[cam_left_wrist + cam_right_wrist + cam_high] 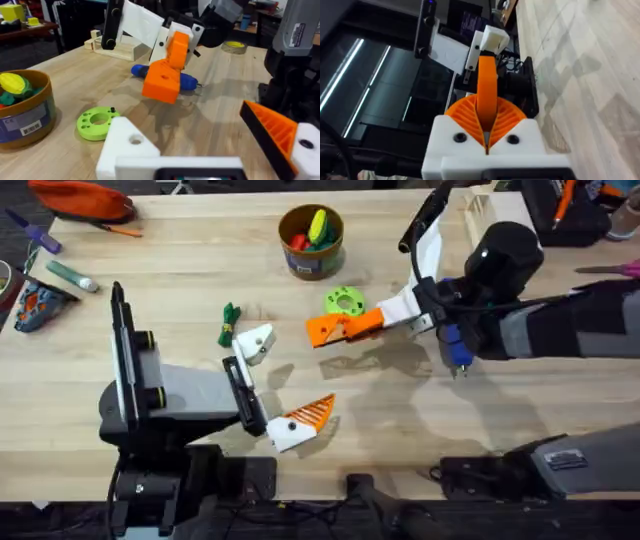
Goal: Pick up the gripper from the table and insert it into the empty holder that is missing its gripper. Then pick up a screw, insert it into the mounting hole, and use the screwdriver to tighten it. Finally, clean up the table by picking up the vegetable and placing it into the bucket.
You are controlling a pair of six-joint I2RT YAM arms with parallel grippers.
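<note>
The wooden table (420,420) is one flat surface with light grain. Two arms reach over it.

The left gripper (280,380) has its fingers spread wide apart and holds nothing. Its far finger is the holder (255,342), a bare white plastic wedge. The left wrist view shows a small dark hole in it. Its near finger carries one orange ribbed pad (315,410).

The right gripper (350,328) is in the middle of the table, above the surface. Its two orange ribbed pads are pressed together on the gripper (320,330), one narrow orange piece that sticks out to the left, toward the holder. The right wrist view shows this clamp clearly.

One round mustard bucket (311,242) stands at the far side, with coloured toys inside.

One blue screwdriver (187,81) lies on the table behind the clamped piece. From overhead its blue end is seen under the right arm.

One flat green disc (345,302) with holes lies just beside the right gripper.

One slender green vegetable (229,323) lies left of the holder.
</note>
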